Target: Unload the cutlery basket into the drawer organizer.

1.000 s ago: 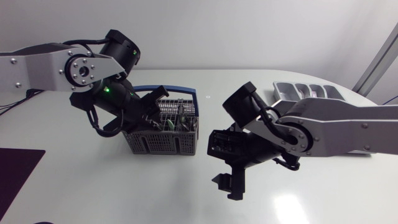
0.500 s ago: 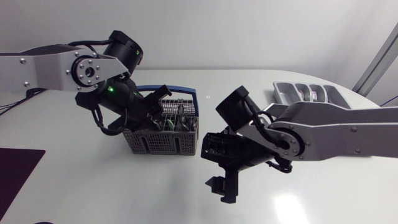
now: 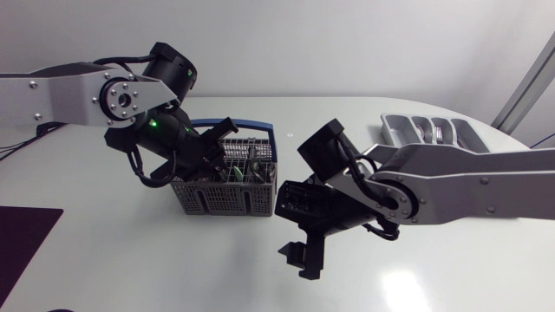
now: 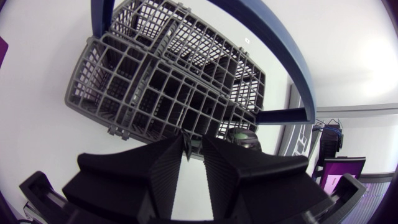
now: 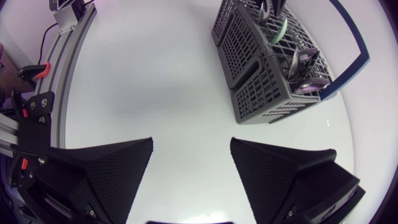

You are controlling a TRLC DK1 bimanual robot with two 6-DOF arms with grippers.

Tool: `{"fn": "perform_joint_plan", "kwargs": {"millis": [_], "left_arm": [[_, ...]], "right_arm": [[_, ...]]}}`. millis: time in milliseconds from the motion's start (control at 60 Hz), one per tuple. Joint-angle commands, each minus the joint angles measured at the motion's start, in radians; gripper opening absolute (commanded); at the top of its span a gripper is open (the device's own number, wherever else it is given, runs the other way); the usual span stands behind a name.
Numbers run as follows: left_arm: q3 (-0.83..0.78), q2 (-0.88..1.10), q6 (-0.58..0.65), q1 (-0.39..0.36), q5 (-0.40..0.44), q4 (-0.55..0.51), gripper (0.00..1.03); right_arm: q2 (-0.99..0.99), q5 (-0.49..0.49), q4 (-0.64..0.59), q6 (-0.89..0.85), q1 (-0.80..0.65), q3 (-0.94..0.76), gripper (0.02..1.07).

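Overhead shot of a white table (image 3: 121, 260) w/ two robot arms. A grey wire cutlery basket (image 3: 217, 198) w/ a blue hoop handle (image 3: 243, 126) sat upright a little left of ctr. Several pieces of cutlery (image 3: 247, 165) stood in its right half, incl. one green-handled piece (image 5: 281, 28).

The left arm (image 3: 61, 91), from the left edge, was bent down over the basket. The left gripper (image 3: 218, 139) hung tilted over the basket's left half, close above the rim. Its wrist camera looked into the grid of compartments, w/ a thin dark piece (image 4: 186, 148) right at the gripper's tip. Could not tell if the gripper was clamped on it or only close to it.

The right arm (image 3: 468, 178), from the right edge, stretched to mid-table. The right gripper (image 3: 301, 260) pointed down over the table, near & right of the basket, apart from it. Its fingers were spread wide, only bare table showing btwn them.

The drawer organizer (image 3: 388, 128), a grey tray w/ side-by-side slots, lay at the far right, well apart from the basket. A few items (image 3: 440, 132) lay in its slots.
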Motion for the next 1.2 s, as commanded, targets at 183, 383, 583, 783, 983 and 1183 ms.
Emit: {"fn": "perform_joint_plan", "kwargs": {"millis": [183, 383, 583, 783, 983, 1183], "left_arm": [[-0.022, 0.033, 0.030, 0.010, 0.023, 0.005, 0.20], [-0.022, 0.043, 0.047, 0.013, 0.034, 0.005, 0.12], [-0.017, 0.046, 0.054, 0.017, 0.034, 0.005, 0.04], [-0.009, 0.033, 0.065, 0.025, 0.057, -0.001, 0.04], [-0.002, 0.000, 0.068, 0.028, 0.060, -0.021, 0.04], [0.004, -0.049, 0.068, 0.033, 0.060, -0.041, 0.04]], "right_arm": [[0.032, -0.004, 0.014, 0.025, 0.007, -0.003, 0.92], [0.033, -0.004, 0.017, 0.025, 0.008, -0.003, 0.92], [0.033, -0.004, 0.020, 0.025, 0.008, -0.006, 0.92], [0.033, -0.002, 0.019, 0.026, 0.011, -0.006, 0.92], [0.028, -0.002, 0.013, 0.028, 0.016, 0.005, 0.92], [0.030, -0.002, 0.011, 0.026, 0.022, 0.019, 0.92]]}}
